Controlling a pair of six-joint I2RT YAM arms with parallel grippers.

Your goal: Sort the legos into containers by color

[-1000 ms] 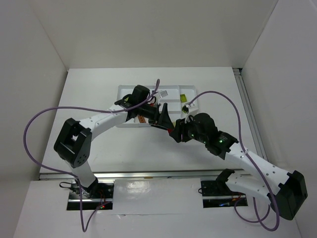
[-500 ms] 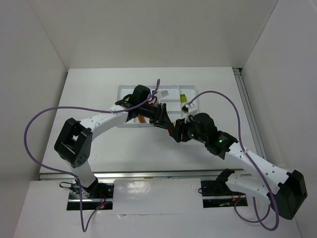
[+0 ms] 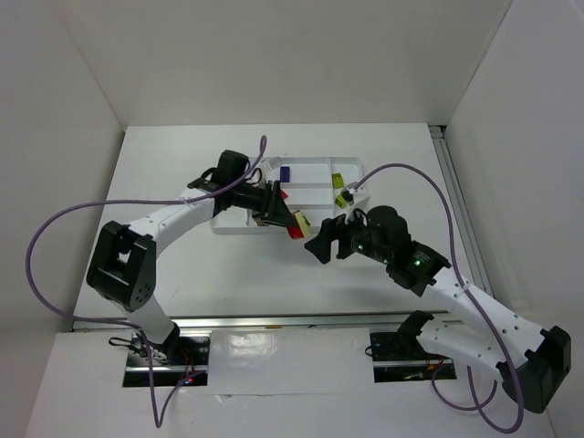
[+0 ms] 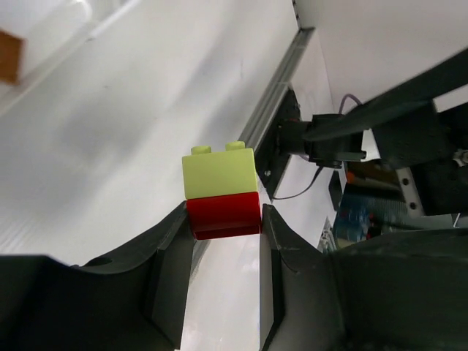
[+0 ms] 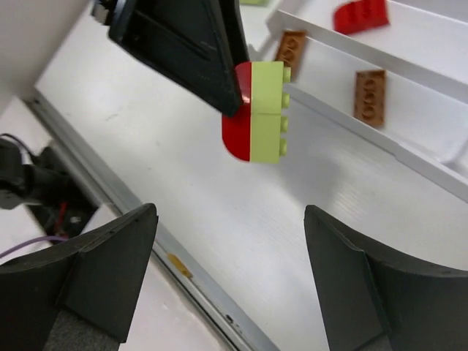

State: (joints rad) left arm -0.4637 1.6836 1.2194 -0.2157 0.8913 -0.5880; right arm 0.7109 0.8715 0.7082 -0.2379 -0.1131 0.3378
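Note:
My left gripper is shut on a red brick with a yellow-green brick stuck on it. It holds the pair above the table, just in front of the white tray. The pair shows between both grippers in the top view. In the right wrist view the red half and yellow-green half hang from the left fingers. My right gripper is open and empty, a little short of the pair. The tray holds orange bricks, a red one, a blue one and yellow-green ones.
The tray's thin dividers run behind the held pair. The table's front edge with a metal rail lies below my right gripper. White walls enclose the table on three sides.
The two grippers were close together at the brick pair. My left arm has swung left with the pair, uncovering the tray's blue brick, and my right gripper has opened wider almost on the spot.

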